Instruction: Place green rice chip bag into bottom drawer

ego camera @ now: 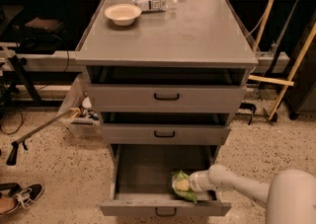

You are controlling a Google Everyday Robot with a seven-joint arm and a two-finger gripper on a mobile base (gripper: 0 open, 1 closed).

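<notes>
The green rice chip bag (180, 185) lies in the open bottom drawer (143, 172) of the grey three-drawer cabinet, near its front right corner. My white arm reaches in from the lower right, and my gripper (190, 184) is at the bag, inside the drawer. The gripper's end is hidden against the bag. The two upper drawers (166, 97) are partly open.
A cream bowl (122, 13) and a clear plastic water bottle (153, 2) stand on the cabinet top. A bin of clutter (79, 114) and a long stick lie left of the cabinet. A shoe (19, 196) is at lower left. Wooden poles (289, 77) lean at right.
</notes>
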